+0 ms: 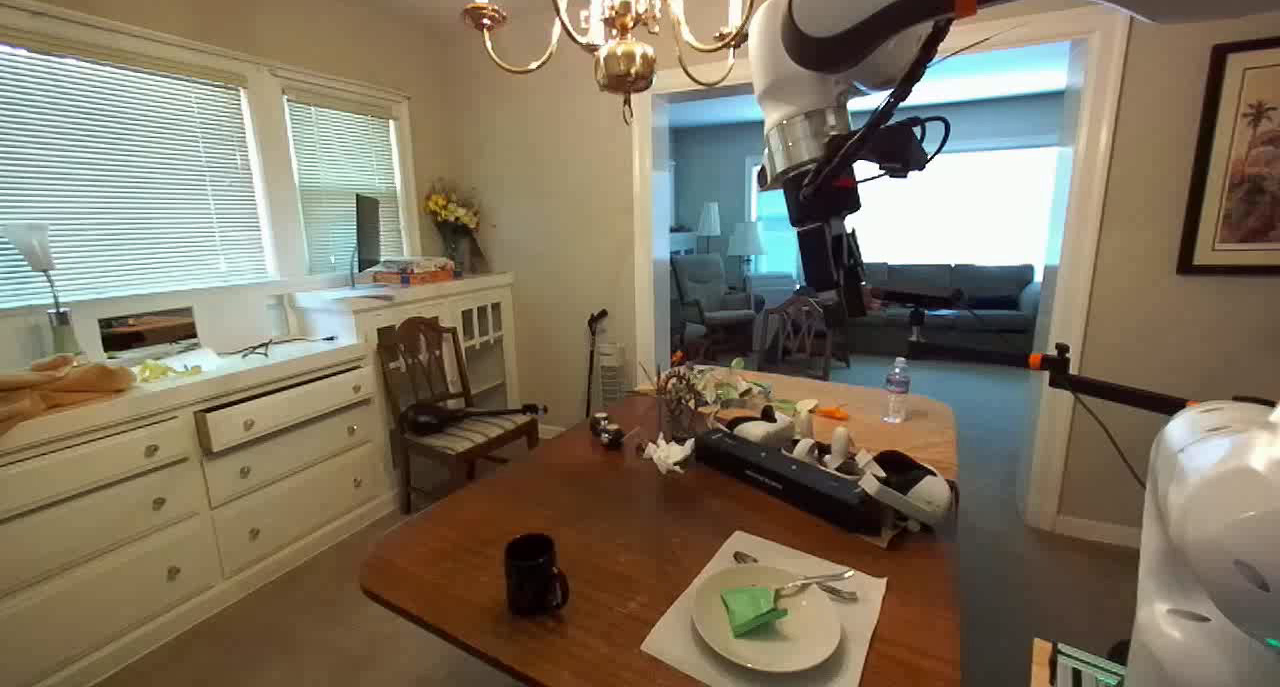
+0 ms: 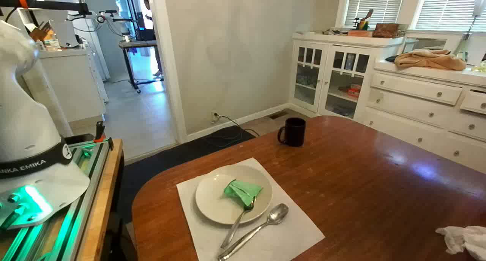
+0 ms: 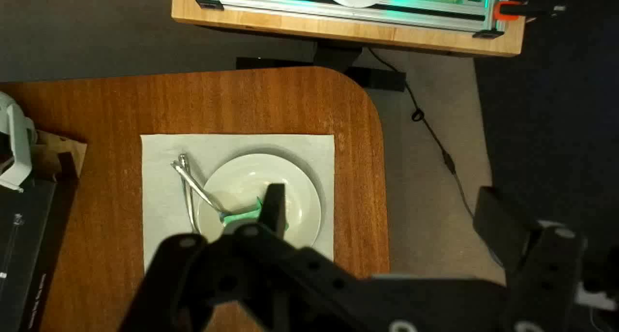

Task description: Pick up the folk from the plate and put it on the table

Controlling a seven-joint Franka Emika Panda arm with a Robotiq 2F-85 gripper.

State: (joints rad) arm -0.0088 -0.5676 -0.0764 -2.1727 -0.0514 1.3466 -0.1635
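The fork [image 1: 815,580] lies partly on the white plate [image 1: 810,639]. Its handle sticks out over the rim, and its head is partly covered by the green folded piece [image 1: 750,610]. The fork also shows in an exterior view [image 2: 236,226] and in the wrist view [image 3: 197,189]. The plate [image 2: 209,200] rests on a white paper mat on the dark-brown table [image 2: 353,189]. My gripper [image 1: 845,292] hangs high above the table, pointing down. In the wrist view the gripper [image 3: 387,216] has its fingers wide apart with nothing between them; one finger overlaps the plate in the picture.
A larger spoon [image 2: 277,214] lies on the mat beside the fork. A black mug [image 1: 532,575] stands near the table edge. A long black box [image 1: 780,477], white headset gear [image 1: 915,482], crumpled tissue [image 1: 668,454] and a bottle [image 1: 897,392] stand farther back. A chandelier [image 1: 625,65] hangs overhead.
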